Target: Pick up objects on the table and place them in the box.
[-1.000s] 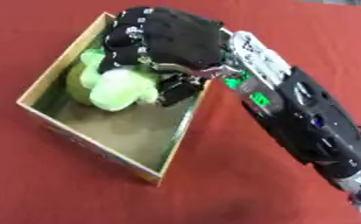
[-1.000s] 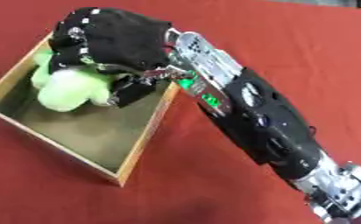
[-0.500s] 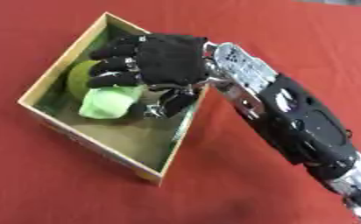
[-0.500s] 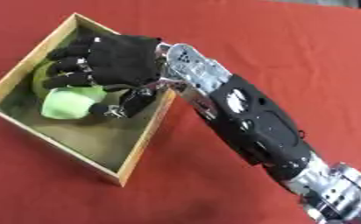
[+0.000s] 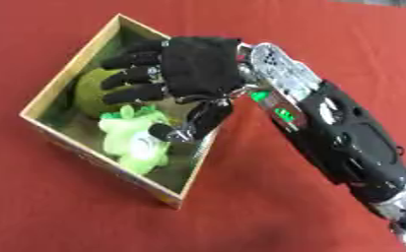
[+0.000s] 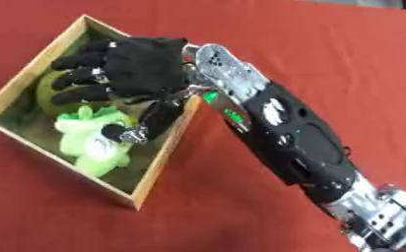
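A desk (image 5: 85, 216) covered in red cloth fills both views, and on it, toward the upper left, sits an open box (image 5: 67, 81) with pale wooden walls and a greenish floor, lying askew so that one corner points to the far side. The robot's right arm (image 6: 284, 138), black with silver joints and a small green light near the wrist, reaches in from the lower right, crossing the box's right-hand wall. Its right hand (image 5: 185, 74) hangs spread over the box's far half, fingers straight and fanned toward the box's left wall, thumb pointing down into the box; it holds nothing. Inside the box, under the fingers and against the left wall, lies a rounded olive-green object (image 5: 92, 91) that is partly hidden by the hand. Nearer the box's front wall lies a light green plush toy (image 6: 90, 140), lying free on the box floor, with two small ear-like points at its far end. The thumb's tip is over the toy's right part; whether it touches cannot be told. The left hand shows in neither view.
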